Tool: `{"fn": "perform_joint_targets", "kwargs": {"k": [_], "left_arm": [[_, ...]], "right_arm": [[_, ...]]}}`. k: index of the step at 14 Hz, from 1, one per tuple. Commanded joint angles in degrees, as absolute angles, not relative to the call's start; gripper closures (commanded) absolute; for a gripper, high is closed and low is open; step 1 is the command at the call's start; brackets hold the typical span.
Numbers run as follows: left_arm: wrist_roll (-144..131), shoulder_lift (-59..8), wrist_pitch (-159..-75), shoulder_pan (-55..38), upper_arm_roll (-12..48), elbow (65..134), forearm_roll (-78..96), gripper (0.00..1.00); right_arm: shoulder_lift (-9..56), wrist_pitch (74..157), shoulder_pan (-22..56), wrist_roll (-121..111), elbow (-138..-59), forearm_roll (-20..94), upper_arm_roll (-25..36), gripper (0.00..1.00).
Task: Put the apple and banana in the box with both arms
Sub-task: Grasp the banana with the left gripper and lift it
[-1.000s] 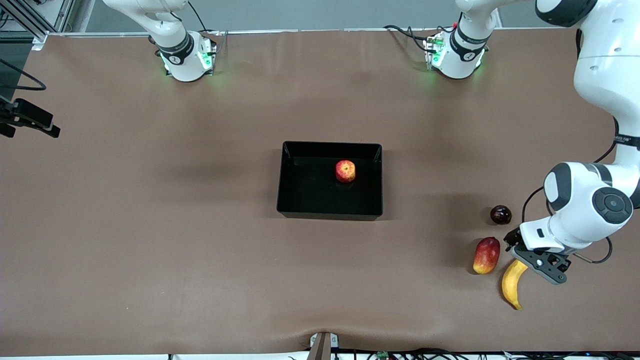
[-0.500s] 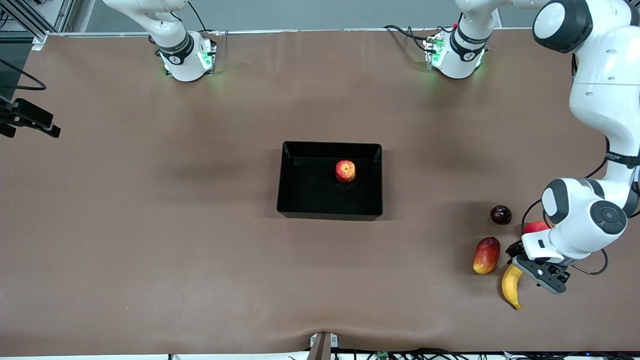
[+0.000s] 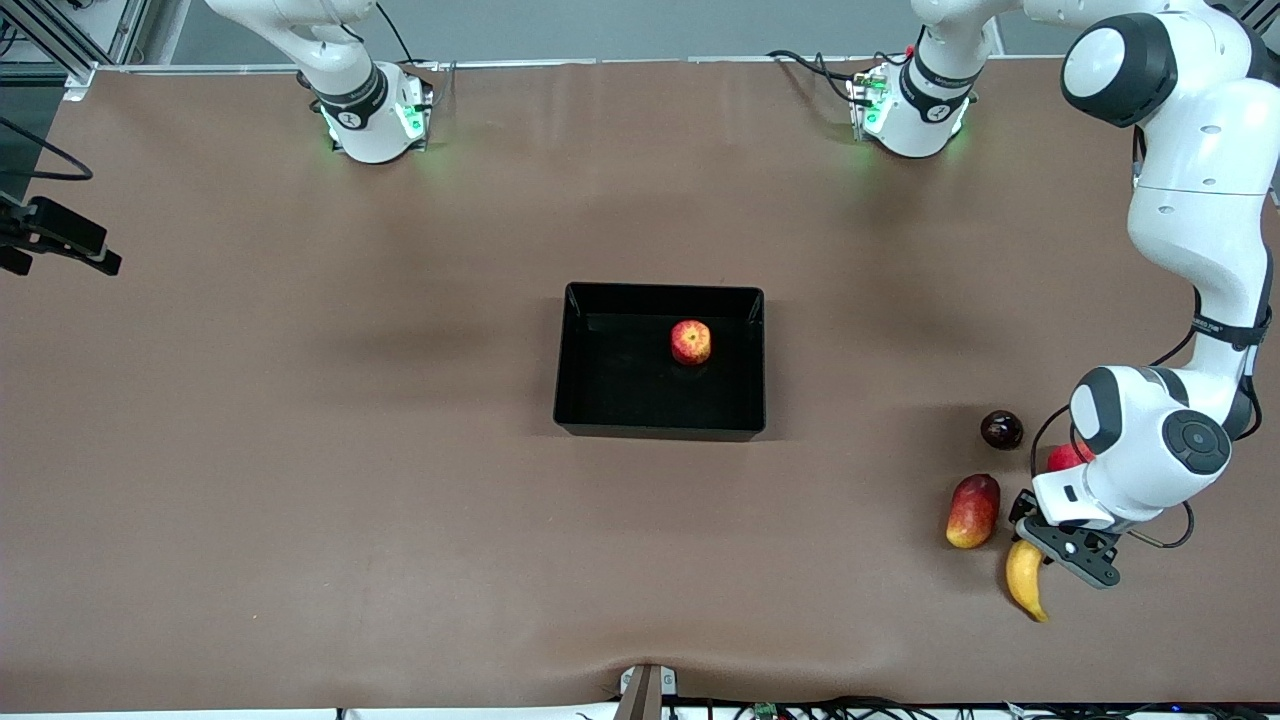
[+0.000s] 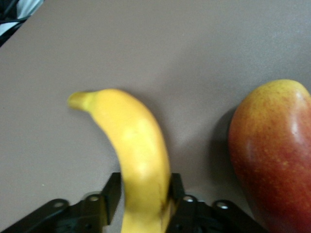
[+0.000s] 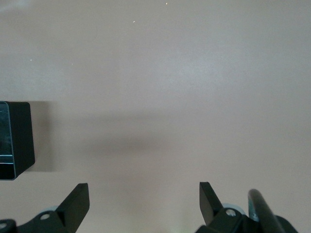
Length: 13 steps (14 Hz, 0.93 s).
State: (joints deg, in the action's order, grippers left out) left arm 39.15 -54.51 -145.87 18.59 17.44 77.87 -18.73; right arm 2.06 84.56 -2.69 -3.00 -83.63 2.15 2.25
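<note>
The yellow banana [image 3: 1024, 585] [image 4: 136, 150] lies on the table near the front camera, at the left arm's end. My left gripper [image 3: 1038, 549] [image 4: 144, 187] is down on it, its black fingers [image 4: 111, 191] closing on both sides of the banana's upper part. The speckled red apple [image 3: 691, 342] sits inside the black box [image 3: 660, 289] at the table's middle. My right gripper [image 5: 144, 194] is open with nothing in it over bare table, with a corner of the box [image 5: 17, 141] in its wrist view. In the front view that gripper shows at the left edge.
A red-yellow mango [image 3: 973, 511] [image 4: 272, 155] lies right beside the banana, toward the box. A dark round fruit [image 3: 1001, 429] and a pinkish-red fruit [image 3: 1063, 457], partly hidden by the left arm, sit farther from the front camera.
My left gripper has settled lower over the banana's upper end and is closing on it. The left arm's elbow has shifted, uncovering the pinkish-red fruit. The apple and box are unmoved.
</note>
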Motion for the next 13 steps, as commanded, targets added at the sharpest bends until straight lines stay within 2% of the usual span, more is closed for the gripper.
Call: {"fn": "perform_joint_targets", "kwargs": {"k": [1,5,9,13], "left_arm": [[39.5,-55.2,-146.6,18.6,17.3,76.0,-18.4,1.0],[43.6,-53.5,-146.7,18.5,18.0,75.6,-18.5,1.0],[42.8,-47.6,-145.2,18.5,21.1,76.2,-17.5,1.0],[28.8,-42.6,-134.2,17.8,22.9,76.3,-16.3,1.0]], "right_arm": [[1.1,84.3,-3.2,-2.8,-84.3,3.2,1.8,0.0],[1.1,84.3,-3.2,-2.8,-84.1,3.2,1.8,0.0],[1.1,84.1,-2.8,-2.8,-84.1,3.2,1.8,0.0],[1.1,84.1,-2.8,-2.8,-84.1,3.2,1.8,0.0]]}}
